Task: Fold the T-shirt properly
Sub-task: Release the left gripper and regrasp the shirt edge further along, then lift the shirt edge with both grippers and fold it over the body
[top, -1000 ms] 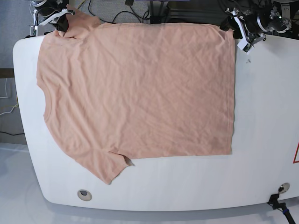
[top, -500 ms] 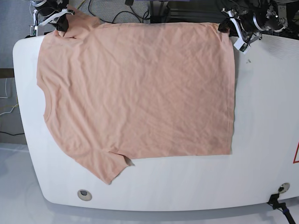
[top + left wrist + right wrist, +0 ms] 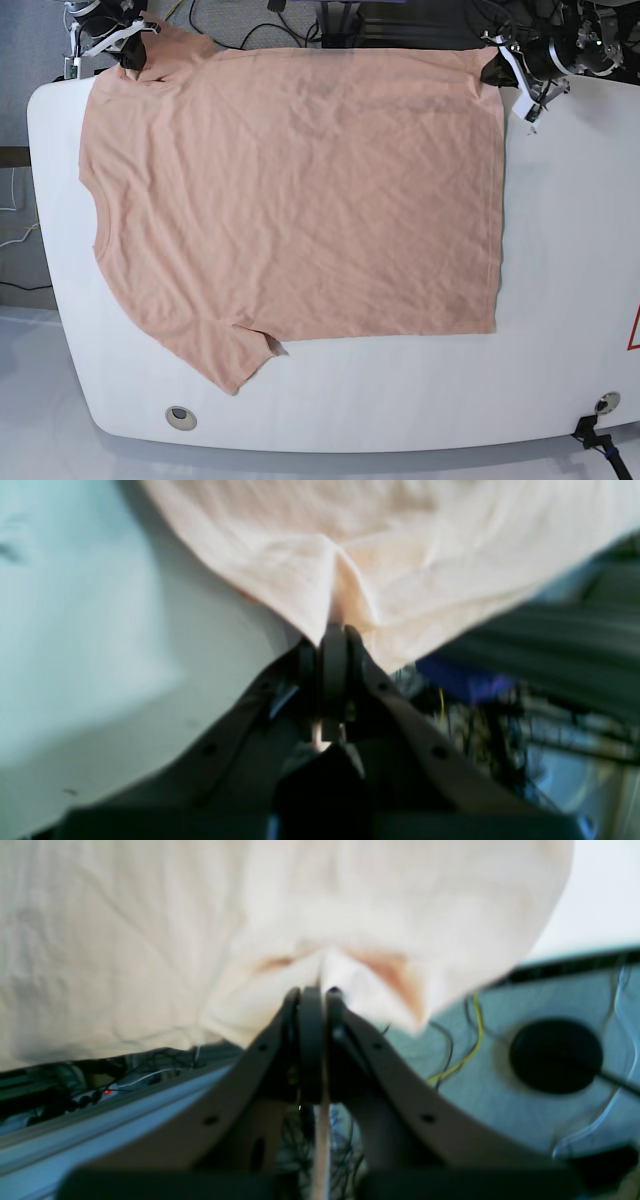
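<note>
The peach T-shirt (image 3: 290,200) is lying spread out flat over most of the white table (image 3: 570,250), its neck opening facing nine o'clock and its hem running along the three o'clock side. Up at one o'clock, the left gripper (image 3: 492,68) is pinching the far hem corner, its jaws pressed together on a tuck of fabric (image 3: 345,605) in the left wrist view. Over at eleven o'clock, the right gripper (image 3: 133,55) is clamping the far sleeve the same way, fingers (image 3: 310,1040) squeezed tight on cloth.
</note>
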